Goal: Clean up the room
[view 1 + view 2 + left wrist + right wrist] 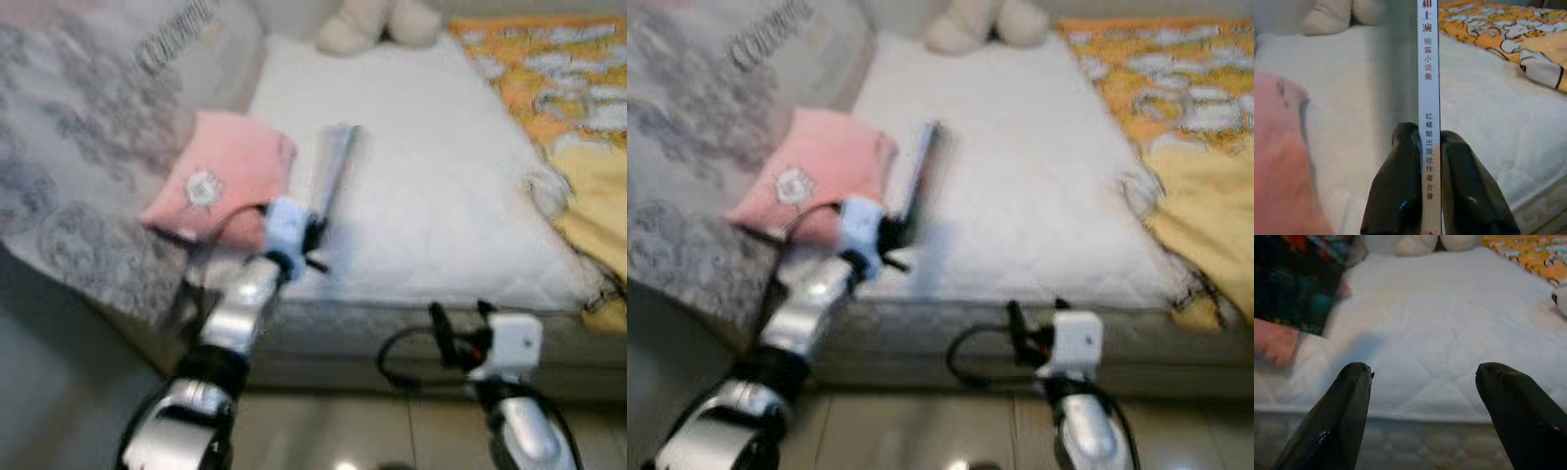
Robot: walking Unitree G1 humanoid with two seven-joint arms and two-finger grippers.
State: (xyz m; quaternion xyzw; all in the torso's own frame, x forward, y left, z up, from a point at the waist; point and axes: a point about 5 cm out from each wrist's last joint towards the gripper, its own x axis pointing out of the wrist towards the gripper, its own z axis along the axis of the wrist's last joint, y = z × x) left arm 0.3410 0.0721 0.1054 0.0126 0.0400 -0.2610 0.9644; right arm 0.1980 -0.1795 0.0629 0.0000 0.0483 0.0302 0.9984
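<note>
Over the white bed [421,196], my left end effector [1429,147] was clamped on a thin book [1428,73]. I could see its two black fingers [1400,186] pressing on both sides of the book's white spine, which had printed letters running along it. From the head views, the book [333,166] stuck out from the left end effector [312,230] and hung above the near left part of the bed, just beside a pink pillow [225,171]. I could not tell if the book touched the bed.

My right end effector [1422,377] was low, by the near edge of the bed, with its two fingers [1347,406] spread wide apart and nothing between them. From the head view it [458,328] sat in front of the bed's side.

A grey patterned blanket [78,147] lay left of the pink pillow. An orange and yellow blanket [558,78] lay on the right side of the bed. A pale soft toy [377,24] sat at the far end. Everything looked a bit blurry.
</note>
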